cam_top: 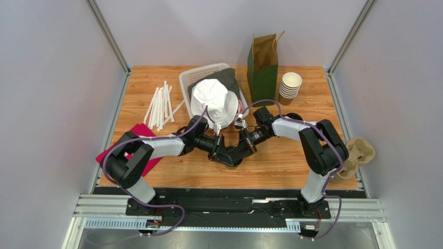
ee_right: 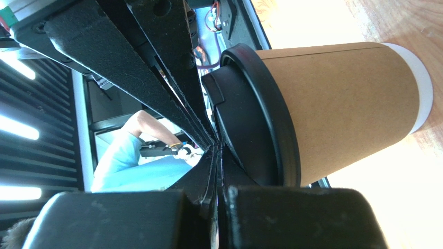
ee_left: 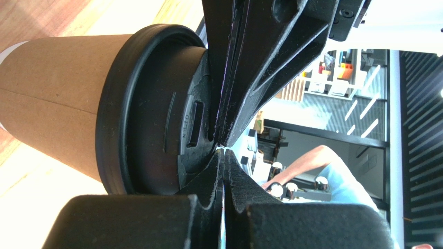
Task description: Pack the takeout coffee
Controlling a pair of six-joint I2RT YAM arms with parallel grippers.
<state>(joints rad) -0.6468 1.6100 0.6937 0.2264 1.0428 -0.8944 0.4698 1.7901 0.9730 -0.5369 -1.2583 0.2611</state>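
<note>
The takeout coffee is a kraft-brown cup [ee_left: 57, 98] with a black lid [ee_left: 151, 114], standing on the table. In the top view it is almost hidden under both grippers, with only a bit of the lid's edge [cam_top: 234, 164] showing. My left gripper [ee_left: 223, 153] is shut and empty, its tips against the lid's top. My right gripper [ee_right: 216, 150] is also shut and empty, its tips at the lid [ee_right: 249, 114] of the same cup [ee_right: 343, 104]. The two grippers [cam_top: 227, 154] [cam_top: 240, 150] meet tip to tip over the cup.
An open green paper bag [cam_top: 262, 67] stands at the back, next to a stack of lidless cups [cam_top: 290, 85]. A white basket [cam_top: 200, 75] holds a white hat [cam_top: 213, 101]. Straws [cam_top: 161, 106] and red napkins [cam_top: 136, 148] lie at the left. A pulp cup carrier [cam_top: 357, 153] sits at the right edge.
</note>
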